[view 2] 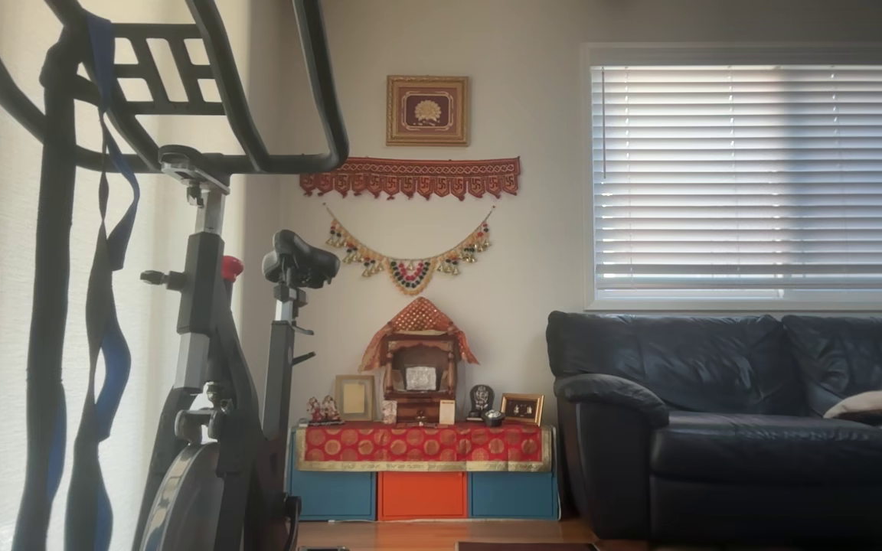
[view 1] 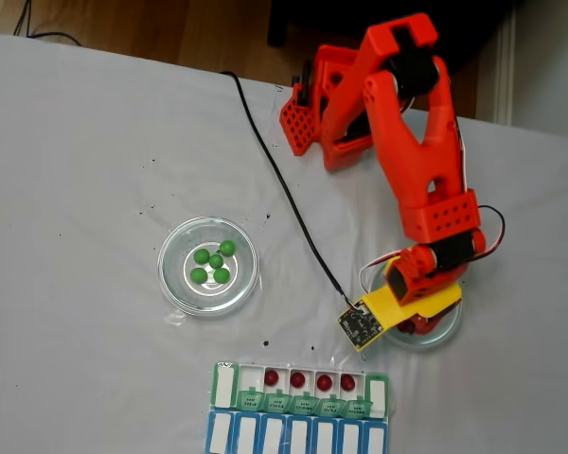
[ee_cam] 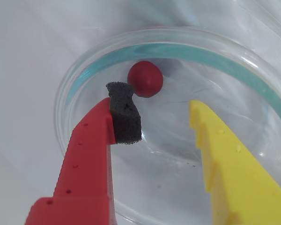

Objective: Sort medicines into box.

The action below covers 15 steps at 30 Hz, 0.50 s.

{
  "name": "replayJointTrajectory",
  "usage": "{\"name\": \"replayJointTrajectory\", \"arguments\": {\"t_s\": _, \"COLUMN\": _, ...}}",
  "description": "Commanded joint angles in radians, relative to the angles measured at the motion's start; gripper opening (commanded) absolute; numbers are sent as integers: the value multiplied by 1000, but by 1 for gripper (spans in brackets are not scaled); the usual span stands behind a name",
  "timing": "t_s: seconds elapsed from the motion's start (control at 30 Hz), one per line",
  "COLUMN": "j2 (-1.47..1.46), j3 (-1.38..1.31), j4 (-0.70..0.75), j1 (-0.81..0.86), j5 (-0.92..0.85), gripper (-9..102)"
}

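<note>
In the wrist view one dark red medicine ball (ee_cam: pixel 145 78) lies in a clear glass dish (ee_cam: pixel 75 79), just beyond the black foam pad (ee_cam: pixel 124 115) on the red finger. My gripper (ee_cam: pixel 157 98) is open over the dish, with a red finger on the left and a yellow one on the right. The ball is ahead of the gap, not between the fingers. In the fixed view my gripper (view 1: pixel 412 320) hangs over the right dish (view 1: pixel 449 326). The green-lidded box (view 1: pixel 307 406) stands open with several red balls (view 1: pixel 297 379) in its compartments. Several green balls (view 1: pixel 216 260) lie in the left dish (view 1: pixel 175 284).
A blue-lidded organizer row (view 1: pixel 298 438) lies right in front of the green one. A black cable (view 1: pixel 284 199) runs across the white table from its back edge to the wrist camera board (view 1: pixel 360 326).
</note>
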Motion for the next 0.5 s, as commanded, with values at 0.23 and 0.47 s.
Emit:
{"name": "replayJointTrajectory", "arguments": {"t_s": 0.23, "j2": -12, "j3": -11, "j4": -77, "j1": 3, "j5": -15, "gripper": 17}}
{"name": "replayJointTrajectory", "arguments": {"t_s": 0.47, "j2": -31, "j3": -17, "j4": -92, "j1": 5, "j5": -17, "gripper": 17}}
